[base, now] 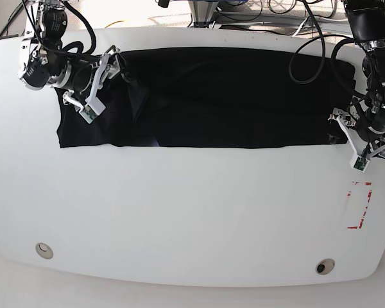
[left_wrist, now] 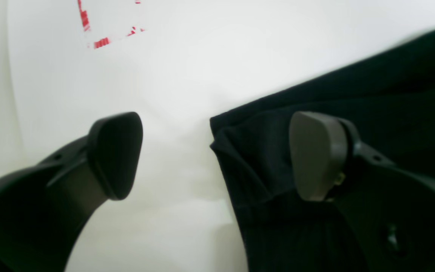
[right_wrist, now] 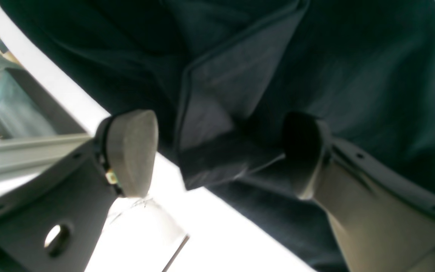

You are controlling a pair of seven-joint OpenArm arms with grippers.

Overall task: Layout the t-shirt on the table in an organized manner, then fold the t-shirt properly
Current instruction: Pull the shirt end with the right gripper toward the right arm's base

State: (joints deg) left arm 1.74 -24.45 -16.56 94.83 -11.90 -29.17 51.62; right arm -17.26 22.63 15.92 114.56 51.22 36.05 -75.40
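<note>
- T-shirt [base: 205, 96]: black cloth, lying as a long folded band along the far edge of the desk [base: 192, 212]; its long axis runs from the desk's left side to its right side in the base view, the near hem almost straight.
- Right gripper [base: 101, 80]: over the band's end toward the far-left corner; jaws spread, nothing pinched. In the right wrist view a folded flap of the cloth lies between the two pads, one pad over bare desk edge, the other over the cloth.
- Left gripper [base: 362, 138]: at the band's opposite end, by the desk's right edge; jaws spread wide, holding nothing. In the left wrist view one pad stands over the cloth's corner [left_wrist: 225, 132], the other over bare white desk.
- Governing relation, as a judgement: each claw sits at one short end of the band, so either further fold would run across the long axis; neither arm is clearly nearer the cloth, both stand right at it.
- Surface: glossy white desk, open between the near hem and the near edge; red dashed mark [base: 360, 205] near the right edge, a round hole [base: 43, 249] at the near-left and another [base: 325, 265] at the near-right.
- Room: cables beyond the far edge; little else can be made out.
</note>
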